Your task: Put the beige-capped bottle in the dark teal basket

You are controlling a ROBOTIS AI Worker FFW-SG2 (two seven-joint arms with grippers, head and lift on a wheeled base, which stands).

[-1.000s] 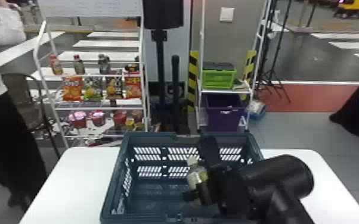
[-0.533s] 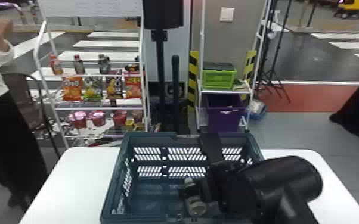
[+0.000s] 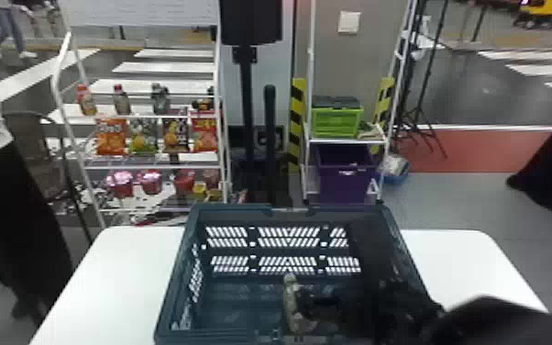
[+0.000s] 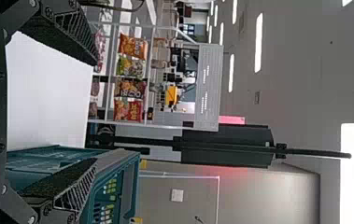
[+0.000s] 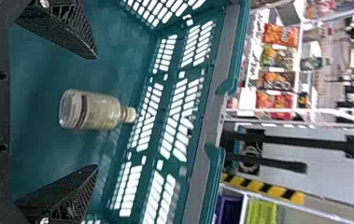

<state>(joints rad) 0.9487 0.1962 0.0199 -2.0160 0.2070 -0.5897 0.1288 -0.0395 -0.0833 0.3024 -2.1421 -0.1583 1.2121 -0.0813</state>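
Black, flat fingers (image 5: 67, 28) of the right gripper (image 3: 330, 266) stand wide apart inside the basket, with nothing clasped between them. In the right wrist view, the beige-capped bottle (image 5: 95, 109) appears across the gap, a space separating it from either finger. The bottle is clear-walled, with pale contents and a dark band near its base; it is within the dark teal basket (image 3: 224, 211), lying on its side. The fingers (image 4: 72, 28) of the left gripper (image 4: 95, 112) are likewise spread wide and empty, near the white table (image 3: 137, 247) and the basket. The basket, with slotted walls, sits on the table. The right arm (image 3: 486, 321) enters the head view at its lower right. Beyond the table, on the left, a white rack (image 3: 151, 117) carries small bottles (image 3: 86, 102) above a row of snack bags (image 3: 111, 137), with red tubs (image 3: 120, 184) below. On the right, a second rack (image 3: 344, 140) holds a lime-green crate (image 3: 334, 121) above a purple bin (image 3: 344, 183). Between the racks rise a black post (image 3: 246, 91) and a yellow-and-black striped strip (image 3: 297, 124)
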